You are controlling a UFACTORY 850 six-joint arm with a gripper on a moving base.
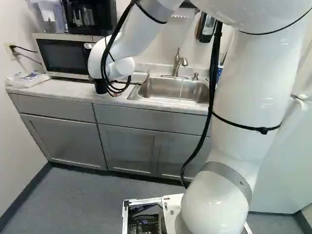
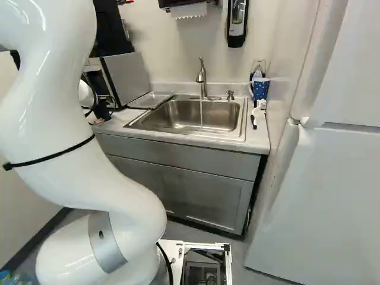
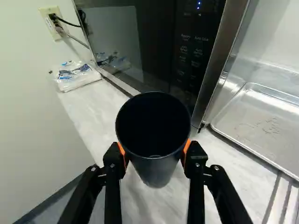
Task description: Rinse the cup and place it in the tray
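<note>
"Pinching something, is the gripper (image 1: 101,87)?"

"Yes, the dark cup (image 3: 154,161). The wrist view has it squarely between the two fingers, an orange pad (image 3: 123,151) against its side and the other pad opposite."

"Which way does it face?"

"Its open mouth is towards the wrist camera, its base away."

"Is it in the tray (image 3: 261,130)?"

"No, it's outside, held by the microwave (image 3: 135,46), near the corner on the tray's side. Behind it you see the pale counter (image 3: 93,107). Whether the base touches that, I honestly can't tell from this angle."

"And the tray?"

"A shallow metal one, lying on the counter between the microwave and the sink (image 2: 178,116)."

"Is the water running?"

"It is. A thin stream (image 2: 201,113) drops from the faucet (image 2: 202,74) into the sink, well apart from the cup."

"What else is about?"

"A blue dotted mug (image 2: 260,89) at the wall end of the counter, with a brush (image 2: 256,113) lying near it. A black dispenser (image 2: 237,27) hangs on the wall above. At the microwave's far end there's a clear plastic packet (image 3: 74,77), below a wall outlet (image 3: 50,22)."
</note>
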